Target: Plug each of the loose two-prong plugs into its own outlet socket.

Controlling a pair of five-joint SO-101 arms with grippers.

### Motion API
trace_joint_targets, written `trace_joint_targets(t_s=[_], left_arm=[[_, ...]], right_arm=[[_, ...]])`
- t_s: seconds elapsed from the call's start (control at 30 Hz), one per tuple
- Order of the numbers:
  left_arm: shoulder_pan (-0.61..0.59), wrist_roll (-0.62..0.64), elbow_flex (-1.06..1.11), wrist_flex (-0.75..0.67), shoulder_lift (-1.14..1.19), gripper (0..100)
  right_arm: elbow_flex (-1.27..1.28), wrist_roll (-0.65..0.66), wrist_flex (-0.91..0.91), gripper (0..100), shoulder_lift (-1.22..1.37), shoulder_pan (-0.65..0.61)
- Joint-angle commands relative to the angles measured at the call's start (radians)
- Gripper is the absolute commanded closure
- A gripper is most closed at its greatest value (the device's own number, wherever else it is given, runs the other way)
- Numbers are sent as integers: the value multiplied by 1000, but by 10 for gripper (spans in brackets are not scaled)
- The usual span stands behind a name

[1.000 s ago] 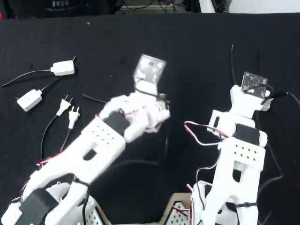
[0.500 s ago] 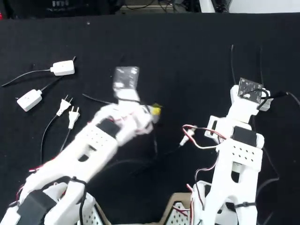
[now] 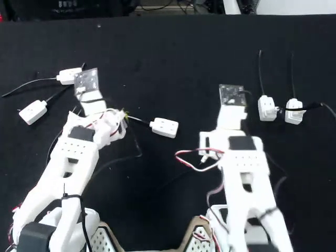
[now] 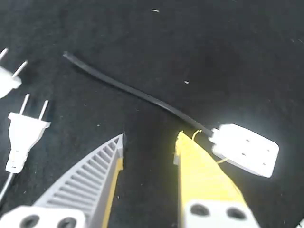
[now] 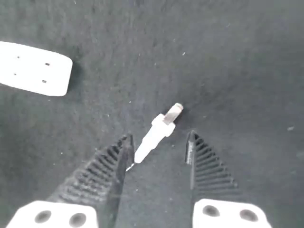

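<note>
1. five white outlet sockets lie on the black tabletop: a far-left socket, a lower-left socket near it, a middle socket, and an inner right socket just beside an outer right socket.
2. two loose two-prong plugs lie side by side: a whole plug and an edge plug, partly cut off.
3. the left jaws are spread apart and grip nothing, with bare tabletop between them. the yellow finger is just beside the middle socket, and a black cord runs off from that socket.
4. the right jaws are parted and hold nothing. one small white piece with a metal tip lies between them; i cannot tell whether it is a plug.
5. the right arm stands between the middle socket and the two right sockets.
</note>
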Motion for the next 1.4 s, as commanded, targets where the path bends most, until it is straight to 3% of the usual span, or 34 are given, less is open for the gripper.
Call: trace_joint_targets(t_s=[0.0, 0.23, 0.53, 0.67, 0.83, 1.07, 1.27, 1.37], left_arm=[[-18, 40, 73, -104, -31, 823], [-10, 40, 162, -219, -32, 823], [-8, 41, 162, -221, -32, 823], [-8, 41, 159, -221, -32, 823], [-8, 41, 159, -218, -32, 823], [-8, 41, 159, -221, -32, 823], [-8, 41, 160, -221, -32, 823], [-8, 41, 162, -218, -32, 823]], right_arm=[[-96, -55, -17, 825, 239, -12], [-349, -55, 183, 825, 506, 6], [-387, -60, 63, 833, 676, 11], [-392, -54, 43, 980, 677, 14], [-412, -34, 28, 988, 671, 32], [-639, 348, 204, 988, 526, 31], [-894, 525, 302, 988, 410, -3], [-865, 755, 318, 988, 401, -68]])
